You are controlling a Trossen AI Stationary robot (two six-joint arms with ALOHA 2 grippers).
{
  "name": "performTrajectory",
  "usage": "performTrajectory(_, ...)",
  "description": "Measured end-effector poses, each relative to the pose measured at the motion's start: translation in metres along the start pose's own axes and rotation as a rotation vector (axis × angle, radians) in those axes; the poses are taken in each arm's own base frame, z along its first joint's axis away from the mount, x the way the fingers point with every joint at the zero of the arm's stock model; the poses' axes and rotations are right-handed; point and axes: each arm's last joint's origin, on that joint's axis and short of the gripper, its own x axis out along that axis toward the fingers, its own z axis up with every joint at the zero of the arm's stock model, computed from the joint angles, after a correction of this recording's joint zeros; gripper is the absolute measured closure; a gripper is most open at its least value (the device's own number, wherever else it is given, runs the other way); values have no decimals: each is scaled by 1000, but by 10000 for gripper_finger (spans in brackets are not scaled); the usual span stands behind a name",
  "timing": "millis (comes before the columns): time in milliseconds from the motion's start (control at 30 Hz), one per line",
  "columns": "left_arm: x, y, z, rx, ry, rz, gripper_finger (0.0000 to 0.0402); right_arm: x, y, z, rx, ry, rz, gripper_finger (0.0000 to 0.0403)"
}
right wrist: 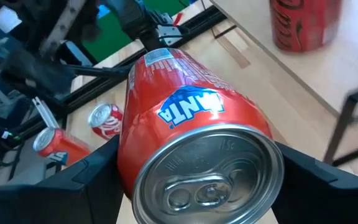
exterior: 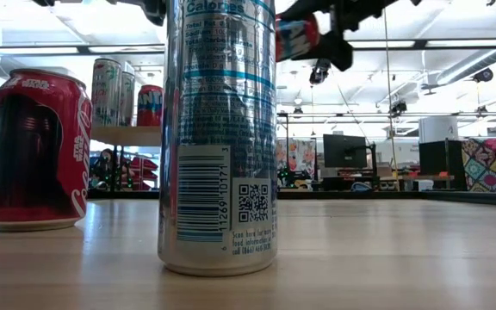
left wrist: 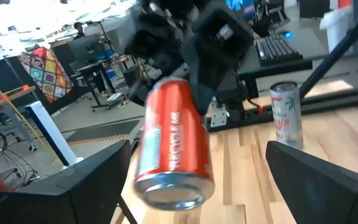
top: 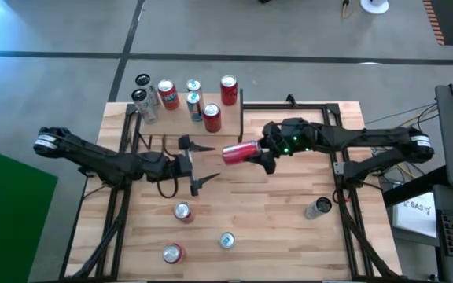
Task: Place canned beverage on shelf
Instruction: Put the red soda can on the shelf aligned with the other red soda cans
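One red Fanta can (right wrist: 191, 155) in right gripper (top: 264, 152), "Calories" on silver can (exterior: 218, 138)

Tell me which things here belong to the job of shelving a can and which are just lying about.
In the job:
- red can, held sideways in the right hand
- shelf, with seven cans on it

Lying about:
- three cans on the table's near part
- silver can by the right edge
- left hand, open, empty

Two matte-black jointed arms, silver-grey shoulder caps, green indicator light behind the right gripper (top: 263, 155), flat black fingers (left wrist: 316, 180).
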Motion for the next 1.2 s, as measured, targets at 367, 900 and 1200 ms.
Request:
performTrajectory(367,25,-11,-11,72,97,128,43,43,20,28,-112,91,-15,111)
performTrajectory(900,32,-14,-20,119,208,172,81,75,35,46,-176,179,-45,111)
performTrajectory(1200,31,-14,-20,110,211,179,113,73,36,47,-191,170,-44,77)
